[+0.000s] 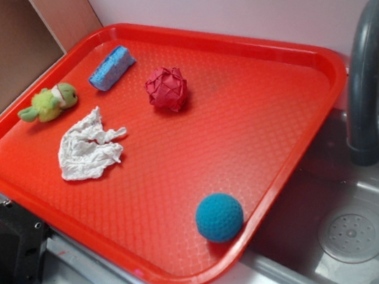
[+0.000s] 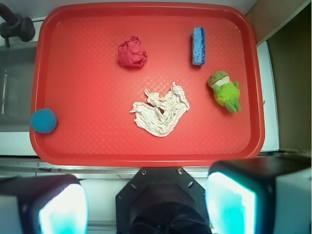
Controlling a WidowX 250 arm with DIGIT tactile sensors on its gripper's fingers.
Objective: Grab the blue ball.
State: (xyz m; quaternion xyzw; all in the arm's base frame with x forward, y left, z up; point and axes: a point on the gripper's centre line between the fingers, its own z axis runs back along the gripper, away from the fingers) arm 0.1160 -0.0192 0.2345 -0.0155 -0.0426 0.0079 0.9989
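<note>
The blue ball [image 1: 219, 217] is teal with a knitted surface. It rests on the red tray [image 1: 260, 139] near the front right rim, and in the wrist view the blue ball [image 2: 44, 121] lies against the tray's left rim. My gripper [image 2: 146, 207] is high above, outside the tray's near edge, far from the ball. Its two pale fingertips [image 2: 229, 204] stand wide apart with nothing between them, so it is open. In the exterior view the gripper is out of frame.
On the tray lie a red crumpled paper ball [image 1: 166, 89], a light-blue sponge [image 1: 111, 67], a green plush toy [image 1: 50, 103] and a white crumpled cloth [image 1: 89, 145]. A grey sink [image 1: 357, 231] with a dark faucet [image 1: 367, 74] adjoins the tray's right side.
</note>
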